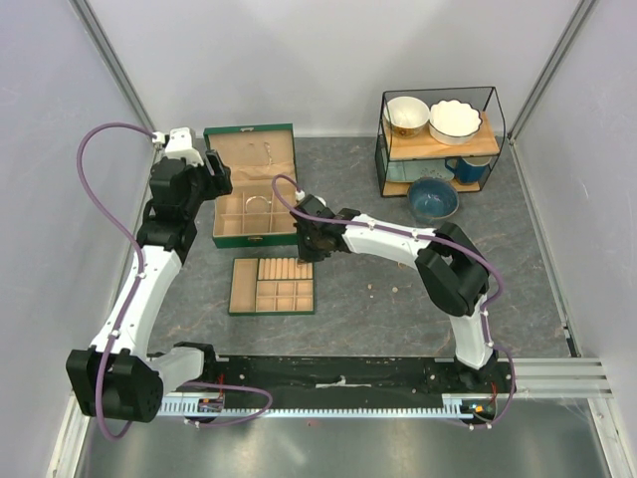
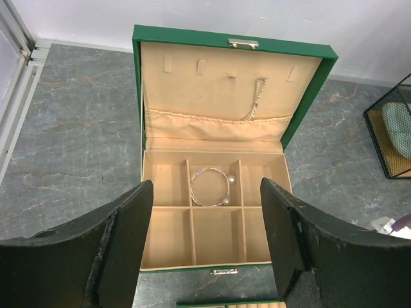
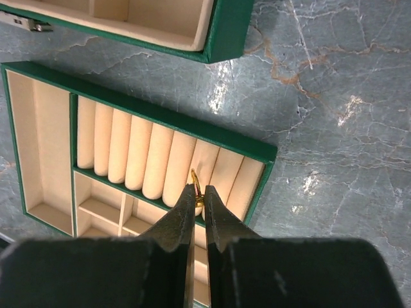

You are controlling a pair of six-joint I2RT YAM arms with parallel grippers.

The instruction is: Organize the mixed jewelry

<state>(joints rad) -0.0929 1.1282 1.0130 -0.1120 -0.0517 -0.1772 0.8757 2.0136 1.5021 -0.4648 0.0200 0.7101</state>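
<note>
**Left arm.** The left gripper (image 1: 219,185) hovers at the left edge of the box (image 1: 221,136). Its fingers (image 2: 128,237) stand wide apart and hold nothing.

**Box.** The green box is open, with the lid folded back to the far side. A thin chain (image 2: 257,99) hangs on the lid lining. The base is divided into tan compartments. The bangle (image 2: 210,186) lies flat in the middle compartment of the far row, its two pale bead ends toward the right.

**Tray.** A green tray (image 3: 45,147) lies on the table (image 1: 398,329) just near of the box and apart from it. A row of tan rolls (image 3: 135,151) fills its far right section, with small compartments on the near side.

**Right arm.** The right gripper (image 3: 198,192) points down over the right end of the rolls. Its jaws are clamped on a gold ring (image 3: 195,181), which stands on edge between the fingertips. The ring is at a groove between two rolls. Whether it is seated in the groove cannot be told.

**Table, right of tray.** Two small pale pieces (image 1: 370,291) lie on the bare surface, too small to identify.

**Far right.** A wire shelf (image 1: 438,139) holds bowls and a blue mug. A blue bowl (image 1: 433,198) sits on the table in front of it.
</note>
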